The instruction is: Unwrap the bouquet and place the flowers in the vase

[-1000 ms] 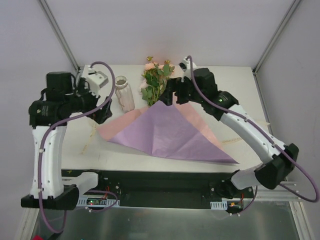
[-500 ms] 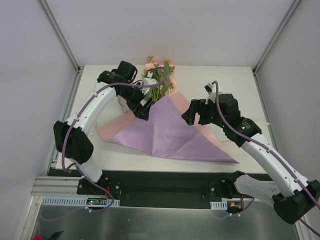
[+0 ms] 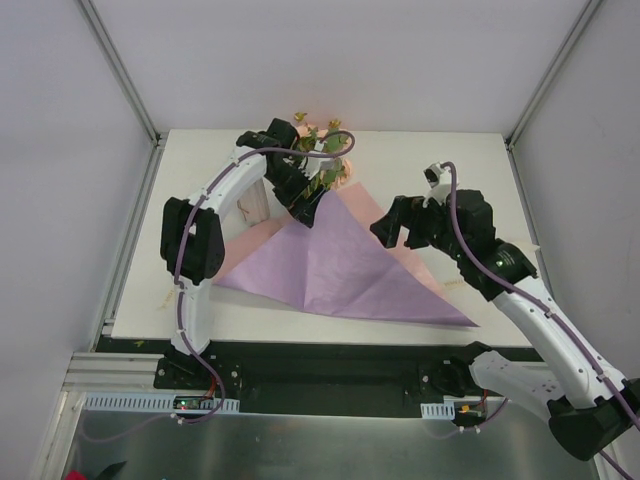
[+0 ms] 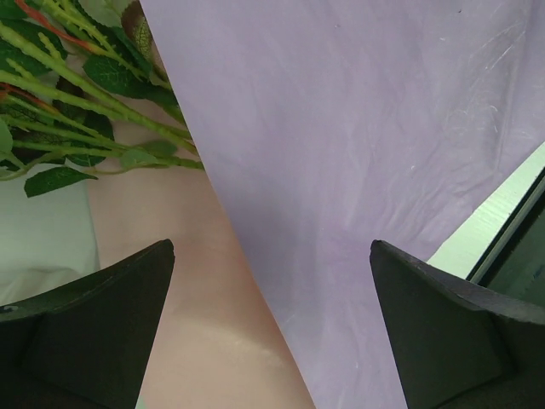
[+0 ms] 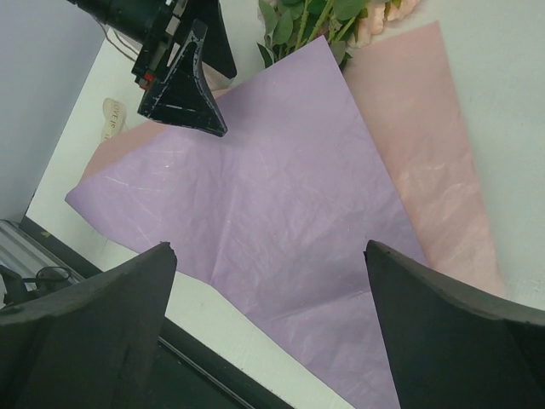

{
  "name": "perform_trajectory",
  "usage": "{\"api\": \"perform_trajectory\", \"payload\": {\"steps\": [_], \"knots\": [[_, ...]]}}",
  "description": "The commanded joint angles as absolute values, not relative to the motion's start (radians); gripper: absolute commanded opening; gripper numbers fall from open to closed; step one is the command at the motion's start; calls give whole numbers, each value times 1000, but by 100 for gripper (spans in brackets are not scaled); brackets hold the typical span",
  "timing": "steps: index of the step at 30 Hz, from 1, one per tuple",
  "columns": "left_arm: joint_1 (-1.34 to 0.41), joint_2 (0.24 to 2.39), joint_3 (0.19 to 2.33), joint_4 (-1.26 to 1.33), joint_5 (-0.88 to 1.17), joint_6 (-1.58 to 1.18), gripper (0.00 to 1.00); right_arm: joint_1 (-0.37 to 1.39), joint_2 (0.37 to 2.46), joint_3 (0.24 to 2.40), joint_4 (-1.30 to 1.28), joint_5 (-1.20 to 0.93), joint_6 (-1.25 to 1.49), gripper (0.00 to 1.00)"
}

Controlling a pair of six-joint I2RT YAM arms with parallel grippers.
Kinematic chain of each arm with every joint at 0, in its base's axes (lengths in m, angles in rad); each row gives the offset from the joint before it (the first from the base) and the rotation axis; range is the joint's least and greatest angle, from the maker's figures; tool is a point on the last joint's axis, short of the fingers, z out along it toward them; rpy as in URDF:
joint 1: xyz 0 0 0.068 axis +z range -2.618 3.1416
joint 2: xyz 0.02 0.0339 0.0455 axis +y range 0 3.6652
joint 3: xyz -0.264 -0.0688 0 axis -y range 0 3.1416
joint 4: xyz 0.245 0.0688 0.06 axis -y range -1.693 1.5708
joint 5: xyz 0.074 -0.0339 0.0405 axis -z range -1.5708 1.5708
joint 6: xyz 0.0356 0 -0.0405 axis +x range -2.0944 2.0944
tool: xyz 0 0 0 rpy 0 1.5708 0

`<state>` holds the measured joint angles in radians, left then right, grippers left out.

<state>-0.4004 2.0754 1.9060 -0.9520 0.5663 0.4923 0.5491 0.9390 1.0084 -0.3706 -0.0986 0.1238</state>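
We see the paper (image 3: 340, 265) spread flat on the surface (image 3: 470, 170), purple over pink, so the flowers (image 3: 318, 160) lie bare at its far corner. The left tool (image 3: 305, 205) hangs wide and empty over that corner, likely placed to take the stems. The right tool (image 3: 395, 228), also wide and empty, hovers over the paper's right side. The vase (image 3: 258, 205) stands just left of the corner. The roses are peach-pink, with green leaves and thin stems.

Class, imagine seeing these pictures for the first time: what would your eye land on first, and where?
A large purple paper sheet lies spread across the middle of the table, pink paper peeking from under it. At its far corner lie the peach roses with green stems, the left end effector open over that corner.
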Motion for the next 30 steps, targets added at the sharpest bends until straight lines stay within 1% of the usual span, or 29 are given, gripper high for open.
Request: {"api": "perform_trajectory", "payload": {"steps": [1, 3, 5, 7, 8, 13, 14, 17, 19, 20, 21, 27, 30], "knots": [[-406, 2095, 1963, -940, 566, 526, 99, 535, 957, 1002, -316, -155, 155, 96], [-407, 2102, 1945, -940, 586, 538, 97, 531, 965, 1000, -308, -161, 163, 95], [-411, 2097, 1913, -942, 601, 561, 84, 520, 969, 1000, -302, -175, 166, 95], [-417, 2095, 1892, -942, 600, 577, 76, 514, 976, 1006, -301, -190, 167, 93], [-426, 2089, 1872, -942, 598, 584, 68, 508, 979, 1011, -301, -193, 170, 93], [-446, 2068, 1827, -942, 603, 611, 64, 500, 988, 1029, -302, -212, 170, 91], [-448, 2063, 1825, -943, 600, 615, 56, 499, 988, 1031, -302, -212, 170, 90], [-454, 2054, 1830, -943, 588, 611, 43, 497, 985, 1034, -305, -210, 173, 89], [-456, 2043, 1835, -943, 575, 606, 22, 499, 985, 1035, -307, -215, 176, 88], [-456, 2030, 1838, -942, 572, 604, 17, 499, 985, 1034, -307, -218, 178, 88], [-456, 2023, 1841, -943, 568, 601, 16, 499, 985, 1035, -307, -219, 178, 88], [-457, 1968, 1832, -942, 558, 586, 16, 497, 979, 1039, -307, -235, 183, 88], [-457, 1936, 1821, -943, 563, 577, 14, 497, 983, 1051, -316, -236, 176, 88]]}}
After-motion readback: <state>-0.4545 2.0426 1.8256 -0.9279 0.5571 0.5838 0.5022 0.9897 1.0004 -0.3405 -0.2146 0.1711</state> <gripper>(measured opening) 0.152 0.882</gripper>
